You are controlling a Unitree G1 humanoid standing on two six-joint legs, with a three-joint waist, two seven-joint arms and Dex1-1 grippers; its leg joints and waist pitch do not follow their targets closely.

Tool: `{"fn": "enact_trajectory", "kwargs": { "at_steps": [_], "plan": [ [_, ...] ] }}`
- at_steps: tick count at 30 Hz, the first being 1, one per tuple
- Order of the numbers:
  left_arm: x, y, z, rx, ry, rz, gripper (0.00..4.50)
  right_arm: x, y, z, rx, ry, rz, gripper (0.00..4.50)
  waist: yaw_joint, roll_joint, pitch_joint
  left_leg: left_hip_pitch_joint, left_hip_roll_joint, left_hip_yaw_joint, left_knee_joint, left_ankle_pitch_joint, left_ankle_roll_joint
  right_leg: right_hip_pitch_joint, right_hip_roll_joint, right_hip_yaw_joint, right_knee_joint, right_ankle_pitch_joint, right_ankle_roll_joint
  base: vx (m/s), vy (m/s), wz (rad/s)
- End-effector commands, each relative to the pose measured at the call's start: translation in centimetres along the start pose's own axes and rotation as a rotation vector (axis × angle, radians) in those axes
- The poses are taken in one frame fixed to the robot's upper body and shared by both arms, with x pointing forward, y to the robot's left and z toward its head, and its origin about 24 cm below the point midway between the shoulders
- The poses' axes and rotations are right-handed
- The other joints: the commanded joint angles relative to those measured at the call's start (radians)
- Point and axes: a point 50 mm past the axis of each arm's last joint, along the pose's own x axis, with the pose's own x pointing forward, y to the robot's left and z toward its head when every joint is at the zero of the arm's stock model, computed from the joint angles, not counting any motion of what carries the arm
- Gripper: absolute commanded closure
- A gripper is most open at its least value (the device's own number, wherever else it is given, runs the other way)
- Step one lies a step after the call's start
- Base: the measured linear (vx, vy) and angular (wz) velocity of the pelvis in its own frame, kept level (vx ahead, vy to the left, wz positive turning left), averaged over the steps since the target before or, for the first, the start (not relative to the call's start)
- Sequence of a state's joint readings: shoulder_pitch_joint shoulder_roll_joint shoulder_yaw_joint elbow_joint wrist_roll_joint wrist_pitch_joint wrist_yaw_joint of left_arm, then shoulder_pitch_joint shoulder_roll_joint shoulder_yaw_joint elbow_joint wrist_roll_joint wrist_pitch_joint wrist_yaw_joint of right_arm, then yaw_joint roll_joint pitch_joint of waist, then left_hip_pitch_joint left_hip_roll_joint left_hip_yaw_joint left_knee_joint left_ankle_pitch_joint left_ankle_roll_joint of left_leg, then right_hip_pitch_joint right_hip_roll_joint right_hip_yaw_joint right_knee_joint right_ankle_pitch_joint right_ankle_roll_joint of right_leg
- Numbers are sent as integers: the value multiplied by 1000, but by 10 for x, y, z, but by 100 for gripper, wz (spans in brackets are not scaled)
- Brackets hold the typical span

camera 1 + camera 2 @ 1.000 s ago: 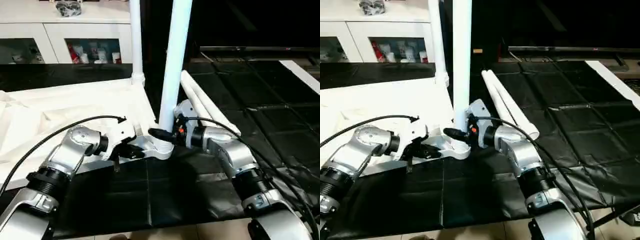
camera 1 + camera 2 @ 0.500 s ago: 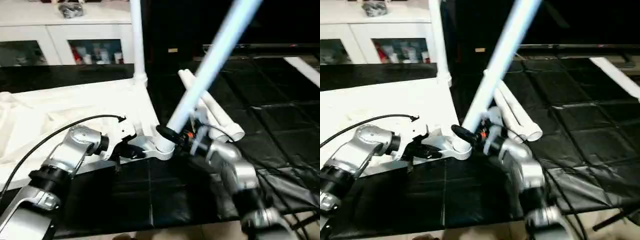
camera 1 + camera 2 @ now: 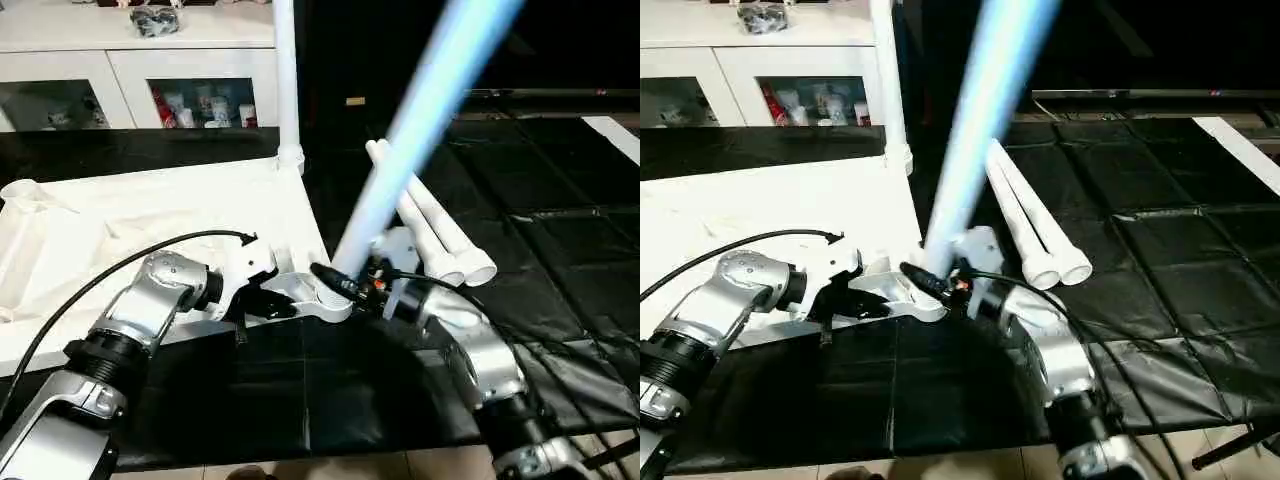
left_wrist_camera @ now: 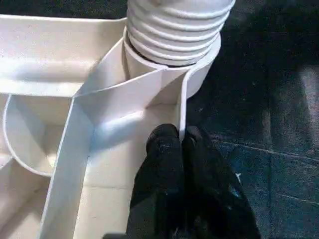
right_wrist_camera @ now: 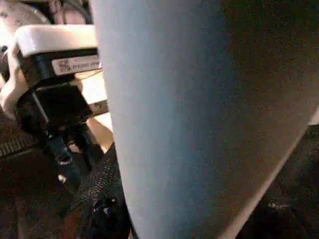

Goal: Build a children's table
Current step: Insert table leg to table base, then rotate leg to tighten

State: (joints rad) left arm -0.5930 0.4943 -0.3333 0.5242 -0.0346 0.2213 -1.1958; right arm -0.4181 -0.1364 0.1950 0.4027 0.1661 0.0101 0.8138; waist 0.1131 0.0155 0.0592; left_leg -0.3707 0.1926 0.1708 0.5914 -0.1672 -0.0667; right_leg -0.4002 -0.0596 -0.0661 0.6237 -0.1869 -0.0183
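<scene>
At the near corner socket point(image 3: 322, 298), the right gripper point(image 3: 345, 285) clamps a tilted leg point(image 3: 420, 120) that could cross-thread or pop out, while the left gripper point(image 4: 179, 144), fingers pressed together, pinches the top's rib point(image 4: 182, 107).

Count: one table top, four legs, two claws.
One white ribbed table top point(image 3: 150, 225); four white legs: one upright leg point(image 3: 287, 80), one tilted leg point(image 3: 420, 110), two loose legs point(image 3: 440, 235); a left claw point(image 3: 285, 308) and a right claw point(image 3: 335, 282); one white cabinet point(image 3: 120, 75).
</scene>
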Motion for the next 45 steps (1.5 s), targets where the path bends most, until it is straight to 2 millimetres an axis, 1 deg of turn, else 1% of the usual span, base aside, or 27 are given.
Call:
{"fn": "enact_trajectory", "kwargs": {
  "at_steps": [1, 2, 3, 4, 6, 8, 10, 13, 15, 16, 17, 18, 20, 21, 23, 26, 27, 29, 30, 33, 36, 40, 41, 42, 43, 44, 45],
  "plan": [
    [-21, 16, -1, 6, 41, 168, 450, -5, 13, -34, 62, 181, 110, 258, 1, -6, -62, 16, 39, -16, -79, -296, -7, 37, -91, 55, -95, -388, -155, 0, 0, 0],
    [-22, 15, -2, 17, 50, 163, 450, -3, 12, -33, 53, 191, 131, 258, 0, -2, -61, 17, 41, -18, -82, -308, -11, 36, -92, 55, -96, -396, -153, 0, 0, 0],
    [-22, 14, -3, 24, 57, 158, 450, -1, 12, -33, 48, 196, 142, 258, -2, -14, -60, 17, 41, -17, -82, -315, -11, 35, -91, 55, -98, -401, -151, 0, 0, 0],
    [-21, 13, -4, 38, 69, 147, 450, 0, 11, -32, 42, 205, 163, 258, -1, -14, -60, 18, 40, -20, -82, -322, -13, 36, -93, 55, -95, -417, -149, 0, 0, 0],
    [-20, 10, -4, 64, 82, 127, 450, 2, 10, -30, 47, 208, 195, 258, -2, -13, -59, 19, 41, -18, -83, -329, -16, 33, -93, 56, -99, -427, -143, 0, 0, 0],
    [-19, 9, -2, 94, 84, 98, 450, 3, 9, -28, 54, 207, 233, 258, -5, -20, -60, 21, 43, -19, -84, -340, -18, 33, -92, 56, -99, -415, -144, 0, 0, 0],
    [-17, 6, 2, 137, 87, 55, 450, 1, 9, -27, 62, 207, 273, 258, -5, -23, -63, 18, 43, -17, -83, -316, -16, 37, -90, 57, -93, -362, -154, 0, 0, 0],
    [-14, 3, 5, 171, 86, 5, 450, 0, 9, -26, 81, 200, 309, 258, -1, -23, -65, 18, 43, -15, -82, -295, -8, 38, -90, 57, -89, -324, -166, 0, 0, 0],
    [-12, 1, 8, 194, 85, -42, 450, -1, 12, -26, 103, 192, 357, 258, -2, -27, -65, 18, 43, -13, -81, -283, -6, 40, -88, 57, -86, -302, -173, 0, 0, 0],
    [-11, 0, 9, 202, 84, -62, 450, -1, 13, -26, 110, 189, 375, 258, 0, -24, -66, 18, 44, -13, -81, -279, -4, 40, -89, 57, -85, -292, -177, 0, 0, 0],
    [-10, -1, 10, 212, 89, -79, 450, -2, 15, -26, 118, 186, 394, 258, 0, -25, -66, 18, 44, -13, -81, -279, -4, 39, -89, 57, -85, -291, -178, 0, 0, 0],
    [-9, -2, 10, 220, 96, -90, 450, -3, 17, -26, 122, 187, 416, 258, 1, -26, -66, 19, 44, -12, -81, -281, -4, 40, -88, 57, -85, -291, -176, 0, 0, 0],
    [-9, -1, 10, 232, 111, -101, 450, -4, 23, -27, 127, 195, 468, 258, 3, -23, -65, 21, 45, -13, -83, -299, -9, 38, -88, 56, -87, -302, -174, 0, 0, 0],
    [-8, 0, 9, 234, 114, -104, 450, -5, 24, -28, 131, 198, 489, 258, 4, -25, -66, 23, 46, -13, -84, -304, -11, 38, -88, 56, -87, -301, -172, 0, 0, 0],
    [-8, 0, 10, 233, 119, -113, 450, -8, 29, -29, 139, 210, 539, 258, 9, -25, -67, 24, 46, -14, -85, -313, -15, 39, -89, 56, -88, -307, -172, 0, 0, 0],
    [-7, 0, 10, 234, 121, -120, 450, -9, 31, -29, 136, 221, 562, 258, 15, -26, -64, 28, 48, -15, -88, -338, -23, 38, -91, 56, -92, -347, -167, 0, 0, 0],
    [-8, 1, 10, 229, 122, -119, 450, -9, 31, -29, 136, 220, 560, 258, 15, -28, -63, 30, 48, -15, -89, -346, -25, 37, -91, 56, -93, -357, -165, 0, 0, 0],
    [-8, 2, 10, 225, 124, -114, 450, -8, 31, -29, 135, 217, 554, 258, 16, -27, -61, 34, 47, -16, -91, -367, -30, 36, -93, 56, -99, -403, -157, 0, 0, 0],
    [-8, 3, 10, 221, 126, -110, 450, -7, 31, -29, 136, 215, 550, 258, 17, -28, -60, 39, 47, -17, -93, -376, -32, 36, -95, 56, -104, -426, -151, 0, 0, 0],
    [-8, 5, 8, 195, 121, -87, 450, -5, 31, -28, 140, 205, 531, 258, 20, -30, -62, 38, 47, -16, -94, -350, -29, 41, -96, 58, -103, -412, -148, 0, 0, 0],
    [-10, 7, 6, 175, 126, -71, 450, -3, 32, -28, 137, 200, 512, 258, 20, -29, -61, 37, 46, -16, -95, -346, -28, 40, -94, 57, -103, -404, -151, 0, 0, 0],
    [-15, 10, 5, 134, 116, -29, 450, 2, 27, -28, 135, 180, 417, 258, 15, -27, -58, 41, 45, -20, -97, -389, -38, 36, -96, 55, -111, -491, -131, 0, 0, 0],
    [-17, 11, 4, 118, 114, -6, 450, 5, 24, -28, 127, 173, 368, 258, 14, -26, -57, 43, 44, -21, -97, -401, -39, 34, -98, 54, -117, -526, -122, 0, 0, 0],
    [-20, 12, 4, 98, 112, 20, 450, 7, 20, -28, 121, 168, 309, 258, 10, -26, -56, 43, 44, -23, -97, -410, -45, 31, -101, 54, -119, -555, -116, 0, 0, 0],
    [-25, 12, 4, 57, 94, 59, 450, 12, 13, -28, 117, 163, 199, 258, 1, -27, -55, 41, 44, -28, -99, -424, -54, 30, -103, 51, -119, -584, -111, 0, 0, 0],
    [-26, 12, 4, 44, 88, 70, 450, 13, 11, -28, 119, 162, 167, 258, -4, -26, -56, 42, 44, -30, -100, -431, -60, 31, -103, 49, -118, -590, -111, 0, 0, 0],
    [-29, 11, 5, 1, 67, 107, 450, 17, 8, -29, 144, 159, 89, 258, -15, -29, -53, 36, 40, -33, -101, -440, -58, 34, -100, 44, -122, -611, -99, 0, 0, 0]
  ]
}}
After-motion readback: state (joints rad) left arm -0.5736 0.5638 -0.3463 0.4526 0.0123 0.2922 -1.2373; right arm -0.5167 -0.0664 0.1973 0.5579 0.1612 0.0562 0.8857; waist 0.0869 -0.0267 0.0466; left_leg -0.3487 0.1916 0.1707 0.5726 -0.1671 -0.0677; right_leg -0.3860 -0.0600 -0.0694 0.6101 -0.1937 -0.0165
